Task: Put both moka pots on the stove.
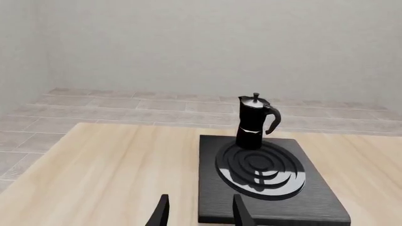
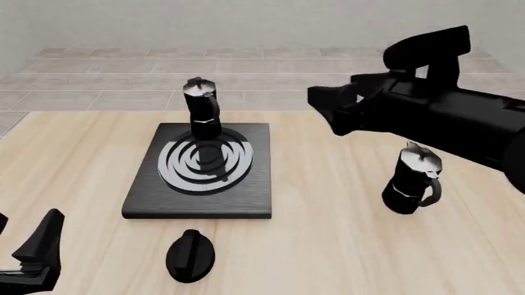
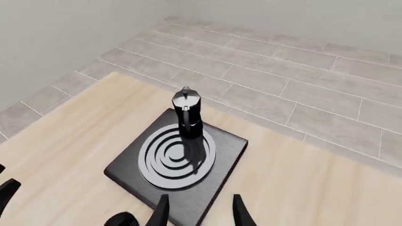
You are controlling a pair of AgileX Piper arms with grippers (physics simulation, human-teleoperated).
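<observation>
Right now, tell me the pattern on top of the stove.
Concentric silver-grey rings on the black stove; the right wrist view shows it best.

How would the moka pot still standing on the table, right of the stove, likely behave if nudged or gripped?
The moka pot on the table looks tall over a narrow base, so a high nudge would probably tip it. Its faceted body looks rigid and glossy, so it may slip. The curved handle makes it lopsided; it might twist when lifted toward the stove.

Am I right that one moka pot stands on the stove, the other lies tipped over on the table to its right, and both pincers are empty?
Not quite: the second moka pot stands upright on the table, as the front view shows. The first moka pot does stand on the stove, and both pincers are empty.
</observation>
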